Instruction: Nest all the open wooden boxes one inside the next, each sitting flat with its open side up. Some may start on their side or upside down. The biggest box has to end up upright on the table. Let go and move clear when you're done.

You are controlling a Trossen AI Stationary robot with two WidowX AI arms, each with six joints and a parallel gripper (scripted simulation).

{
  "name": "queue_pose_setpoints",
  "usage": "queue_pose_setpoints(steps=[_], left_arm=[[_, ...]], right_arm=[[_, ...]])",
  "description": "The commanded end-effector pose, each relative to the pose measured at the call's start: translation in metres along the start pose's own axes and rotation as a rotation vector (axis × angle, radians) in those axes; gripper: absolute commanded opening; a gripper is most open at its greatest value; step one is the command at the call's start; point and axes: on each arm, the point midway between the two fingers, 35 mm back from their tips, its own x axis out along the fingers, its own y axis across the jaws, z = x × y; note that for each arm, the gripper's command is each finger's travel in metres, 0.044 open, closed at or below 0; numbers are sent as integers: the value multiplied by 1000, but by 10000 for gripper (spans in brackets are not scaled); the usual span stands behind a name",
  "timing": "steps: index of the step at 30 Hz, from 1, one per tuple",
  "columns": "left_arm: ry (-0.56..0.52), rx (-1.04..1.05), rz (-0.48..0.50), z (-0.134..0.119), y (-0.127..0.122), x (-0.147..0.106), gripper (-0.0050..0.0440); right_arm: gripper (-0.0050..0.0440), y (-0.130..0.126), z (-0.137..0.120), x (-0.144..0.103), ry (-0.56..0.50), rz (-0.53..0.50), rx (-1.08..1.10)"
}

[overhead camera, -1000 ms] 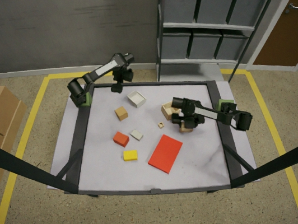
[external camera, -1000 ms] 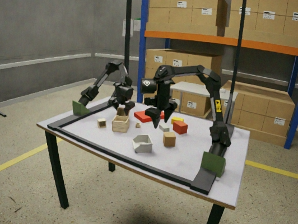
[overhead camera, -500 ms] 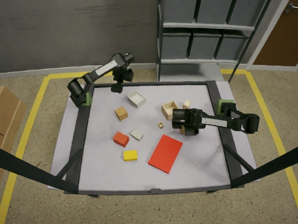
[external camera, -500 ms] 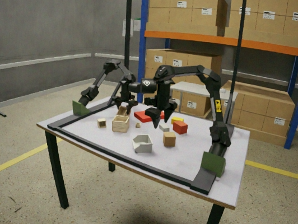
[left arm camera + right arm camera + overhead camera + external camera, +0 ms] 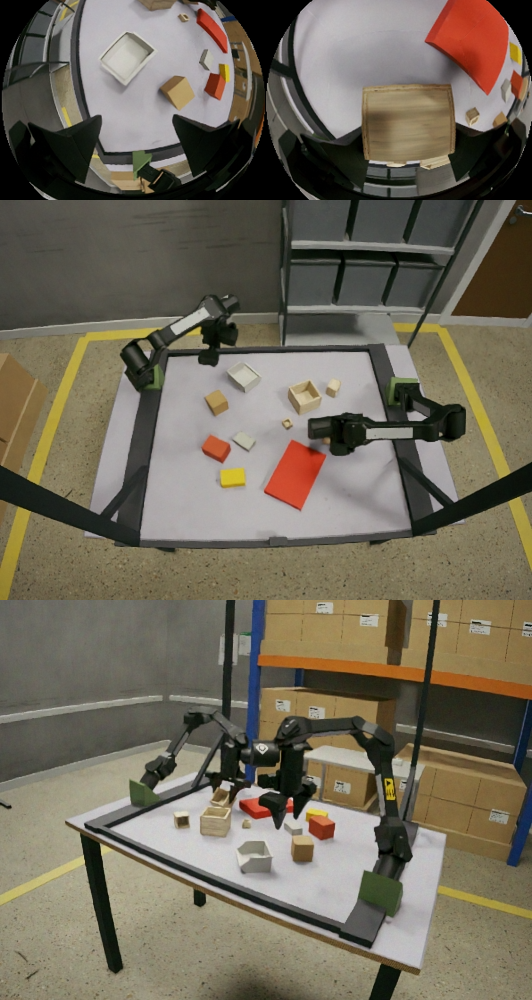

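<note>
The biggest wooden box [image 5: 304,397] [image 5: 215,821] stands upright, open side up. A smaller box [image 5: 333,387] [image 5: 181,820] lies on its side nearby, its opening towards the exterior camera. A tiny box [image 5: 287,423] [image 5: 246,824] [image 5: 184,17] [image 5: 472,116] sits between the biggest box and the red slab. My right gripper [image 5: 407,121] is shut on a medium wooden box [image 5: 220,798] [image 5: 409,112]; the right wrist view shows a closed face of it, and the exterior view shows its opening, tilted. My left gripper [image 5: 288,821] [image 5: 138,119] is open and empty, high near the grey tray.
A grey tray [image 5: 244,376] [image 5: 127,58] and a tan block [image 5: 216,402] [image 5: 178,92] lie on the left arm's side. A red block [image 5: 216,448], a grey block [image 5: 244,441] and a yellow block [image 5: 233,477] lie beyond. A red slab [image 5: 296,475] [image 5: 469,40] lies near the right gripper.
</note>
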Motion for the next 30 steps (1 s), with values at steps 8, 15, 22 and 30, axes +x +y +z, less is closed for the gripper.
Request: queue_pose_setpoints(steps=[8,15,22,30], left_arm=[[-12,12,12,1,-2,-5,400],[-12,12,12,1,-2,-5,400],[-12,12,12,1,-2,-5,400],[-12,12,12,1,-2,-5,400]], right_arm=[[-50,-2,17,-3,188,-11,-6],[-50,-2,25,-2,297,-11,-5],[-50,-2,34,0,427,-11,-4],[-50,-2,40,3,531,-11,-3]])
